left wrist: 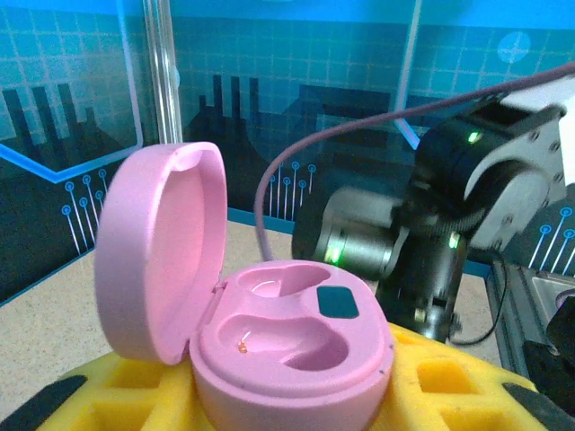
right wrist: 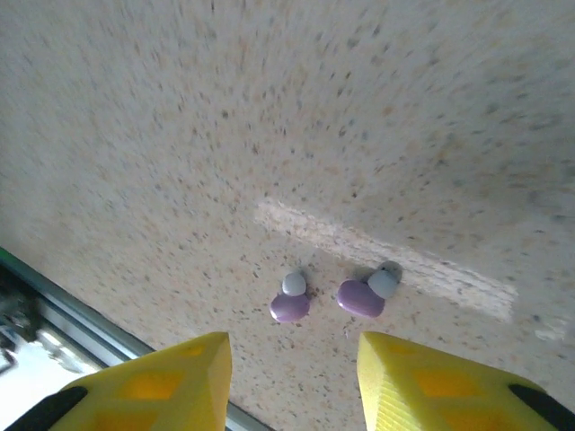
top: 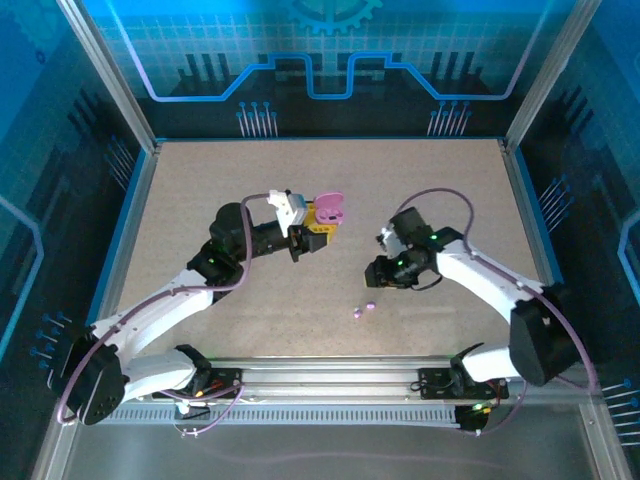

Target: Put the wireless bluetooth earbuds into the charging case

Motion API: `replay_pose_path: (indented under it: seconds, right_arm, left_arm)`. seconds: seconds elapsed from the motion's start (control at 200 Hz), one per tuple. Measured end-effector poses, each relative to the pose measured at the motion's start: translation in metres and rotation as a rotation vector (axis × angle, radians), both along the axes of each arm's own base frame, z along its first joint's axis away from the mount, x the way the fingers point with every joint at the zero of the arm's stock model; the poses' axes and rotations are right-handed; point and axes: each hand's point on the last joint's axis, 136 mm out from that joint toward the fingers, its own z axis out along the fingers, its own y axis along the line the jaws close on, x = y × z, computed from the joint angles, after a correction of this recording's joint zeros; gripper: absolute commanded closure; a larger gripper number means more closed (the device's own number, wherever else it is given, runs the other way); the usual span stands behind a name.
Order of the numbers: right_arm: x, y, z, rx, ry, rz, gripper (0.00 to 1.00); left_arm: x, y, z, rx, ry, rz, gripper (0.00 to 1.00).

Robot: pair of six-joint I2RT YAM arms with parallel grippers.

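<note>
My left gripper (top: 321,229) has its yellow fingers (left wrist: 449,388) clamped on the pink case (left wrist: 292,364), holding it off the table (top: 200,180) near the middle. The lid (left wrist: 157,256) is swung open toward 9 o'clock in the left wrist view, and both wells (left wrist: 278,337) face up and look empty. I judge the case is held like this so a bud can be dropped in from above without the case sliding.

The right gripper (right wrist: 292,352) hangs over the table with its fingers apart and nothing between them. Two purple earbuds (right wrist: 361,297) lie side by side on the table at 12 o'clock from the gap, each with a pale tip pointing away from the camera. Seen from above, they (top: 364,309) sit at about 7 o'clock from the right gripper and at about 5 o'clock from the case, well apart from it.

The spread fingers lined up behind the pair read to me as the set-up for a pick. The buds lie just beside each other, so I expect closing on one could nudge the other.
</note>
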Motion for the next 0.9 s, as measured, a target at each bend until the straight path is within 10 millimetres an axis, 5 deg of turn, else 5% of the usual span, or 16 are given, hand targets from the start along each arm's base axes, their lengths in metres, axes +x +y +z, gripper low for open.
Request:
replay_pose_path:
  seconds: [0.455,0.896]
  right_arm:
    - [0.005,0.026,-0.05,-0.122,0.06,0.196,0.58]
    - [0.003,0.023,-0.055,-0.138,0.077,0.19,0.58]
  left_arm:
    - [-0.005,0.003,0.01,-0.015,-0.023,0.001,0.69]
    - [-0.005,0.003,0.01,-0.017,-0.025,0.0,0.69]
